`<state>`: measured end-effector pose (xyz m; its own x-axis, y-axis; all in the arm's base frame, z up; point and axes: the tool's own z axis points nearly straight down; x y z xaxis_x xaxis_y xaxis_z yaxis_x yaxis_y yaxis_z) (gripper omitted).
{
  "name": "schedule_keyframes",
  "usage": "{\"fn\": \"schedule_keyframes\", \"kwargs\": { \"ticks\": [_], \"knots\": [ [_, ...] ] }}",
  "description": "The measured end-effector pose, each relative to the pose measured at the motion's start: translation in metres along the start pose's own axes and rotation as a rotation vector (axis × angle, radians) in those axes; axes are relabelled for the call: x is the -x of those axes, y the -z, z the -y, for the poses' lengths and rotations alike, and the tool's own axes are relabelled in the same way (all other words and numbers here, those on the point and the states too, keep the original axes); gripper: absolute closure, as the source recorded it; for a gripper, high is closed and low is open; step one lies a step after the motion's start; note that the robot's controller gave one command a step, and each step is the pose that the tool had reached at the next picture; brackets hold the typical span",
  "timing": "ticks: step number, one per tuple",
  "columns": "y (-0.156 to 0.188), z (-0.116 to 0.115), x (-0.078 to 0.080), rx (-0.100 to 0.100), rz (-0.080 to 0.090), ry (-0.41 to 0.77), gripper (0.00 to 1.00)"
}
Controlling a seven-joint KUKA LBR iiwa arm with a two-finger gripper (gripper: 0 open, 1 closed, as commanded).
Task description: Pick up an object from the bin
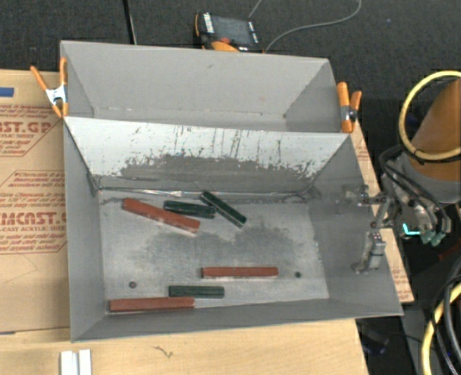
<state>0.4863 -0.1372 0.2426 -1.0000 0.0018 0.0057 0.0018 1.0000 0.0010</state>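
Note:
My gripper (369,255) hangs over the bin's right sloping wall, near the right rim and clear of everything on the floor. The loose thing nearest to it is a flat red-brown bar (239,272), lying crosswise on the floor to its left. Further back, a dark green bar (223,208) lies at a slant near the back wall. Nothing shows in the gripper.
Beside the slanted green bar lie a second dark green bar (189,208) and a longer red-brown bar (160,215). Along the front wall are a third green bar (195,291) and a red-brown bar (151,305). The arm with its cables stands outside the bin's right rim.

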Motion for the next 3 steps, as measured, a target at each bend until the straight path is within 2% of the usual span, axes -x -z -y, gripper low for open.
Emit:
{"fn": "schedule_keyframes", "kwargs": {
  "ticks": [1, 2, 3],
  "knots": [
    [-0.093, -0.074, 0.022, 0.003, 0.000, 0.043, 0.00],
    [-0.173, -0.120, 0.030, 0.002, -0.001, 0.083, 0.00],
    [-0.168, -0.117, 0.032, -0.001, 0.005, 0.080, 1.00]
  ]
}}
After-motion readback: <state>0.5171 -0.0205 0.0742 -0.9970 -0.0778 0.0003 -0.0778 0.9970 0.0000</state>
